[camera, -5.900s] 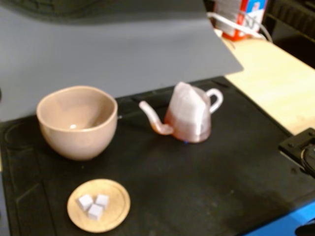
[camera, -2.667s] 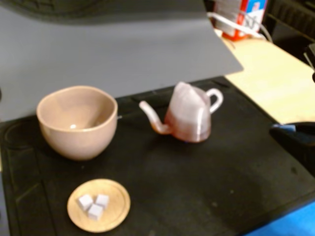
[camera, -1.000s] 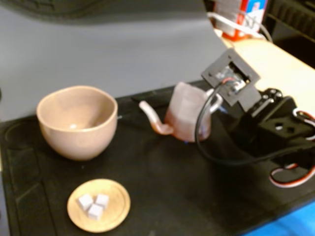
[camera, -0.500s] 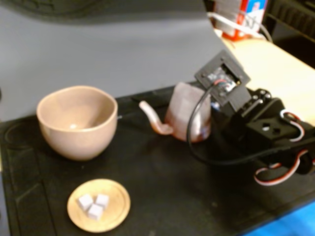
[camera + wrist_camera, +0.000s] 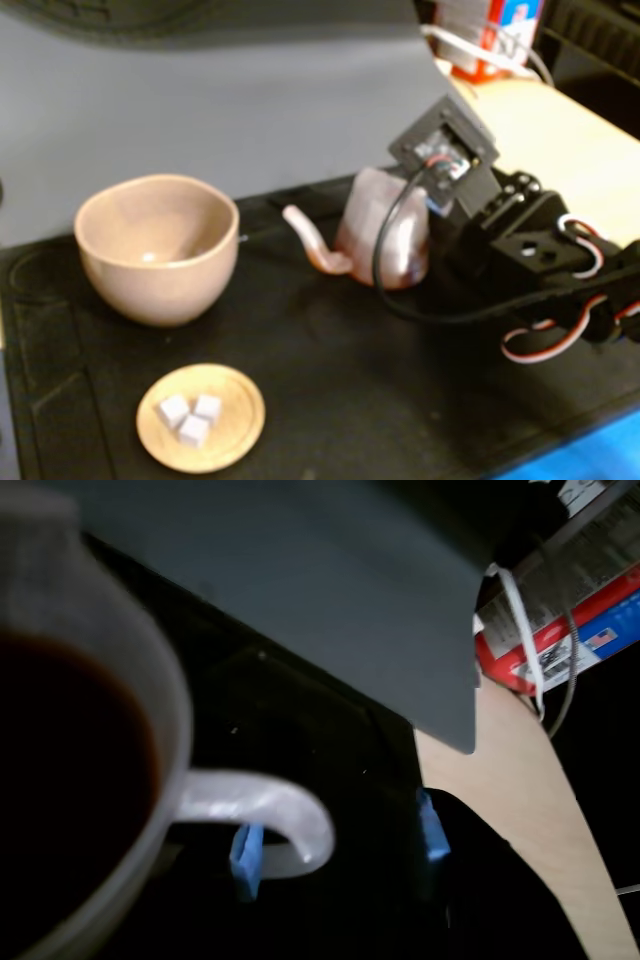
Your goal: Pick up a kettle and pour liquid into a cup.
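Kettle [image 5: 375, 235]: translucent, faceted cone; glossy loop handle [image 5: 270, 820] is straddled.
Hand [image 5: 338, 845]: parted, blue-tipped fingers.
Cup [image 5: 157, 247]: smooth, rounded, beige.

The kettle [image 5: 375, 235] looks like translucent plastic, pinkish-white and faceted, with a pearly sheen on its loop handle [image 5: 275, 815] in the wrist view; the liquid [image 5: 70, 800] inside reads dark and glossy. The cup [image 5: 157, 248] appears smooth glazed ceramic, beige-pink with a soft shine. The small dish [image 5: 200, 417] is pale wood with a satin finish, and the cubes [image 5: 190, 418] on it are matt white (material unclear). The mat [image 5: 330, 390] is matt black, rubbery-looking. The backdrop sheet [image 5: 220, 110] is matt grey. The gripper [image 5: 338, 848] has matt black plastic with blue fingertip pads [image 5: 245, 858], and the tabletop [image 5: 560, 160] is light wood
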{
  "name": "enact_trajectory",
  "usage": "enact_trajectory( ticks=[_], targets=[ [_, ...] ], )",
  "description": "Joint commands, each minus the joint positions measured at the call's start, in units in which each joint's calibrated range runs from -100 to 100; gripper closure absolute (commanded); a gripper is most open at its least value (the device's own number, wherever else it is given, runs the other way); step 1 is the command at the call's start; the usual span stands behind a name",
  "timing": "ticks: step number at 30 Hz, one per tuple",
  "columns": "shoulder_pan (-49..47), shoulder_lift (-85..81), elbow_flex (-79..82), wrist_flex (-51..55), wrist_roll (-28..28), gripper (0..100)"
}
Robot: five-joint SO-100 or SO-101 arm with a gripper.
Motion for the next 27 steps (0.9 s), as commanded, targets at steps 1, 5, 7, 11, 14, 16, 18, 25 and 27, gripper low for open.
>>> enact_trajectory(
  ticks=[1, 5, 7, 11, 14, 16, 18, 25, 27],
  targets=[
    [0.3, -1.1, -1.9, -0.9, -0.1, 82],
    [0.2, -1.1, -1.4, -1.1, 0.2, 87],
    [0.3, -1.1, -1.2, -1.1, 0.2, 87],
    [2.5, -1.2, -0.9, -3.7, -0.1, 88],
    [2.6, -1.2, -0.9, -3.7, -0.2, 90],
    [3.0, -1.2, -0.9, -4.2, -0.2, 98],
    [2.7, -1.2, -0.9, -4.2, -0.2, 100],
    [2.4, -0.9, -0.9, -4.2, -0.2, 100],
    [2.3, -1.2, -0.9, -4.2, -0.3, 100]
  ],
)
